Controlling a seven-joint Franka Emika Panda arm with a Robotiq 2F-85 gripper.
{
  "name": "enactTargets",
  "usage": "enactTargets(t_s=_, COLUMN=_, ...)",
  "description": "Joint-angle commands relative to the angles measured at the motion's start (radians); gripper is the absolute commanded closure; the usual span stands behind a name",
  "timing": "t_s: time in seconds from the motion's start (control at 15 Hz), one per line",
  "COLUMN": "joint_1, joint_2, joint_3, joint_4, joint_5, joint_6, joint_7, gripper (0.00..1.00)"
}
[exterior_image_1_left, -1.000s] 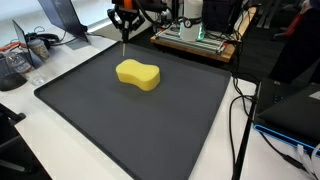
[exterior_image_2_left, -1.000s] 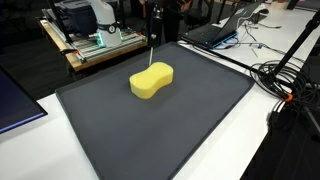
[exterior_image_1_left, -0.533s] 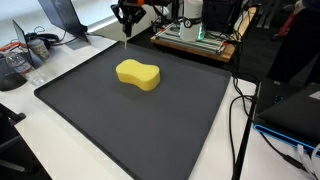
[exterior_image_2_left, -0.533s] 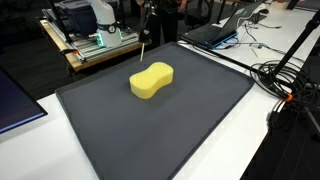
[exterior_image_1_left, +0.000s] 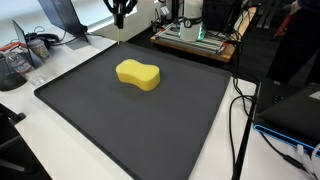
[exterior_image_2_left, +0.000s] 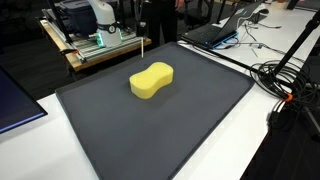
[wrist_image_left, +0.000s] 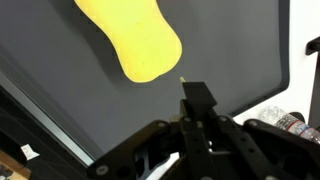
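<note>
A yellow peanut-shaped sponge (exterior_image_1_left: 138, 74) (exterior_image_2_left: 151, 80) (wrist_image_left: 135, 40) lies on the far half of a dark grey mat (exterior_image_1_left: 130, 125) (exterior_image_2_left: 165, 135) (wrist_image_left: 60, 75). High above the mat's far edge, beyond the sponge, my gripper (exterior_image_1_left: 121, 9) (wrist_image_left: 196, 95) is shut on a thin pale stick (exterior_image_2_left: 146, 47) that hangs straight down from it. In the wrist view only the stick's tip (wrist_image_left: 181, 78) shows past the closed fingers, just off the sponge's end. The stick touches neither sponge nor mat.
A wooden platform with electronics (exterior_image_1_left: 195, 40) (exterior_image_2_left: 95, 45) stands behind the mat. A laptop (exterior_image_2_left: 215, 32) and black cables (exterior_image_2_left: 290, 75) lie at one side, a dark screen (exterior_image_2_left: 15, 105) at another. Containers (wrist_image_left: 285, 122) stand off the mat's edge.
The gripper has risen with the stick and drifted back toward the mat's far edge. The sponge has not moved.
</note>
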Motion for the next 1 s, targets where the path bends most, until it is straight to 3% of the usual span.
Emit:
enactTargets(t_s=0.0, joint_1=-0.271, joint_2=-0.004, joint_3=0.215, joint_4=-0.054, joint_5=0.0, joint_6=-0.08, joint_7=-0.019, gripper=0.97)
enactTargets(t_s=0.2, joint_1=-0.5, joint_2=-0.012, joint_3=0.39, joint_4=-0.114, joint_5=0.0, joint_6=-0.144, joint_7=-0.05, gripper=0.97)
enactTargets(t_s=0.47, joint_1=-0.807, joint_2=0.002, joint_3=0.647, joint_4=-0.204, joint_5=0.0, joint_6=-0.315, joint_7=-0.125, gripper=0.97)
enactTargets(t_s=0.67, joint_1=-1.018, joint_2=0.01, joint_3=0.827, joint_4=-0.29, joint_5=0.0, joint_6=-0.353, joint_7=-0.14, gripper=0.97)
enactTargets(t_s=0.93, joint_1=-1.173, joint_2=0.028, joint_3=0.982, joint_4=-0.387, joint_5=-0.065, joint_6=-0.275, joint_7=-0.087, gripper=0.97)
